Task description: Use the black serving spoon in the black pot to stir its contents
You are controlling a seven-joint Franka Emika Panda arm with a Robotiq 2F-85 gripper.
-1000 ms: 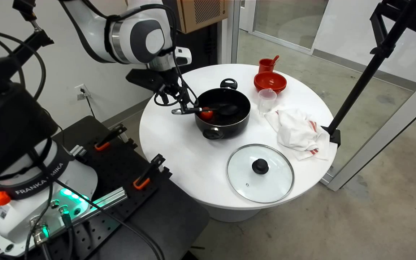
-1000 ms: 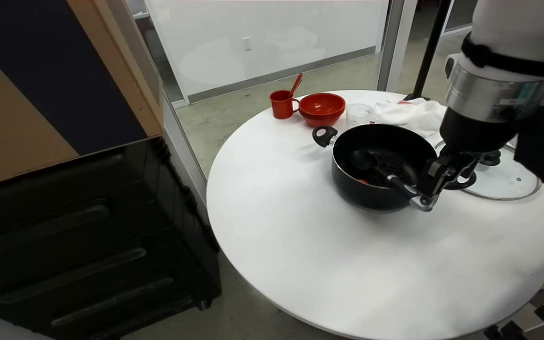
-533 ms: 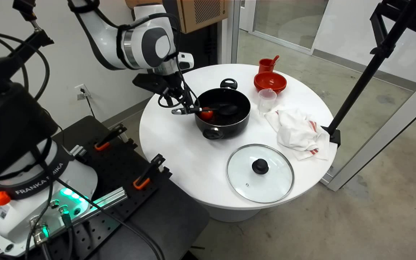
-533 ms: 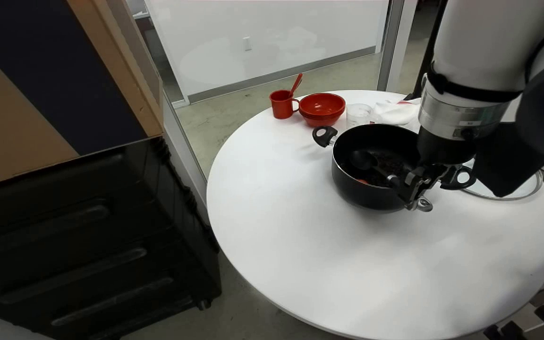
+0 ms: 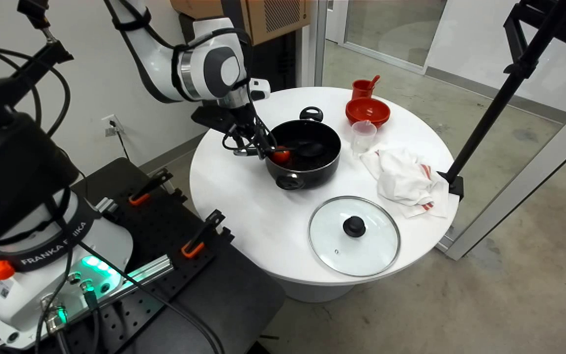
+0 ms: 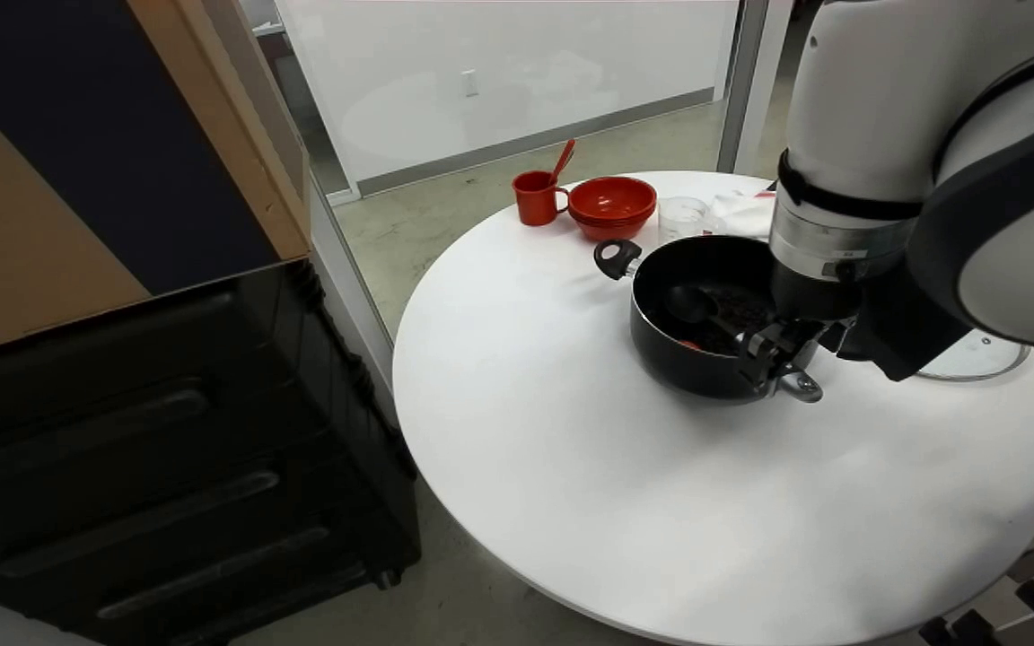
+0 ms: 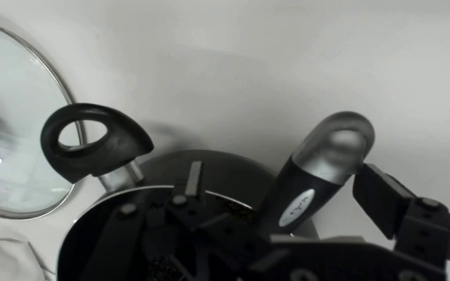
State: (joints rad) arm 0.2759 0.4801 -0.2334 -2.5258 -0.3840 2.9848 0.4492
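Your gripper [image 7: 281, 182], jaws spread, apparently straddles the black serving spoon [image 7: 315, 179], nearer the black pot [image 5: 315, 179] than before.

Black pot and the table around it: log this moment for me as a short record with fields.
Main vessel: black pot, uncovered, on the white table
Inside it: a red item and small dark bits
Tool: black serving spoon, bowl end inside, handle out over the rim
Robot: gripper open, jaws either side of the spoon handle, not gripping yet
Cover: glass lid, flat beside the pot
Also present: red mug, red bowls, clear cup, white cloth
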